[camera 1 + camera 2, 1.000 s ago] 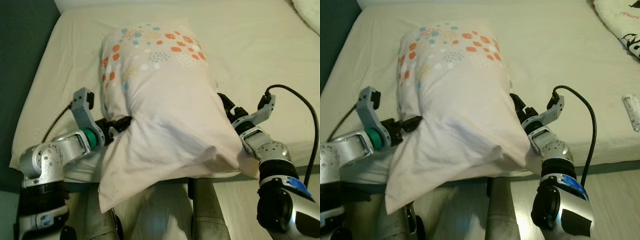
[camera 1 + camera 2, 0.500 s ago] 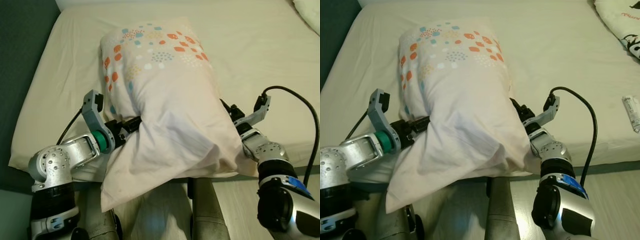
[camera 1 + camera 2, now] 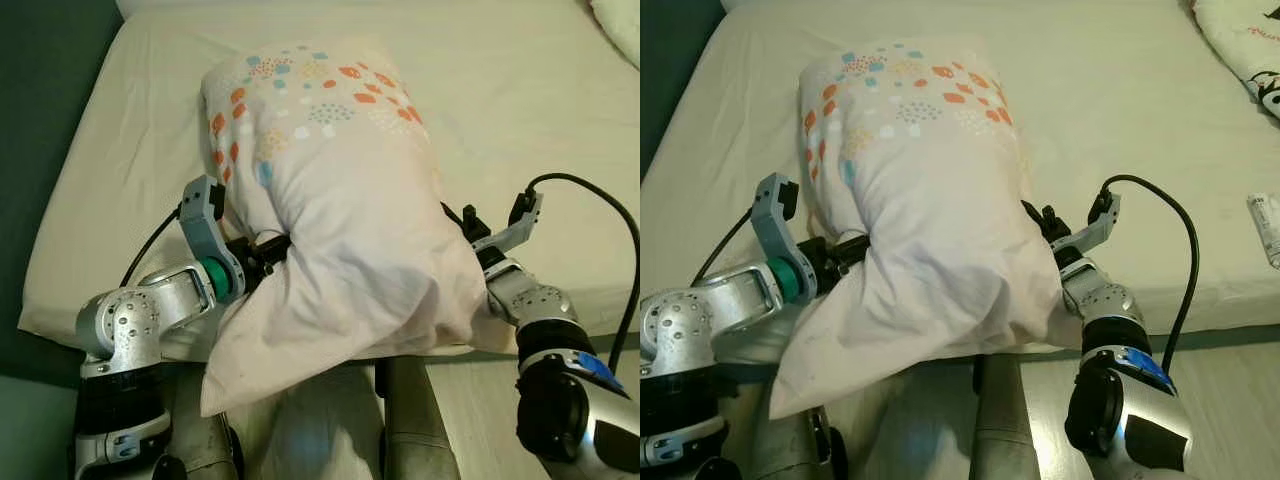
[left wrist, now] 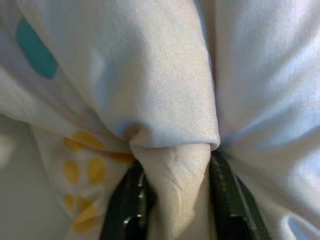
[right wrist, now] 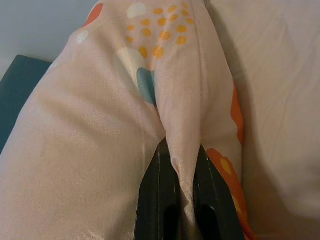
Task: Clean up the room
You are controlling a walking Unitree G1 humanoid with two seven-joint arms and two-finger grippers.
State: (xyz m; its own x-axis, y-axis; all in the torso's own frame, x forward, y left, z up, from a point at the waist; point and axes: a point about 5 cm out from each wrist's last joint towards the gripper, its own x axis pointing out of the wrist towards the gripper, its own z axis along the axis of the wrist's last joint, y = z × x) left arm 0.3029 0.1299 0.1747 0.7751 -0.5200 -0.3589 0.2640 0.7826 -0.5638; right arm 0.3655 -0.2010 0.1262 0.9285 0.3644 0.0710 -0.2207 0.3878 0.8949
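Soft, even indoor light fills both head views — no glare, no hard-edged shadows. The cream bed sheet reads slightly warm and a little grainy. The white pillow with orange and teal dots throws a faint shadow toward the bed's near edge. The wrist views are very close and softly focused — the black fingers blur at the frame edge, dim underneath.
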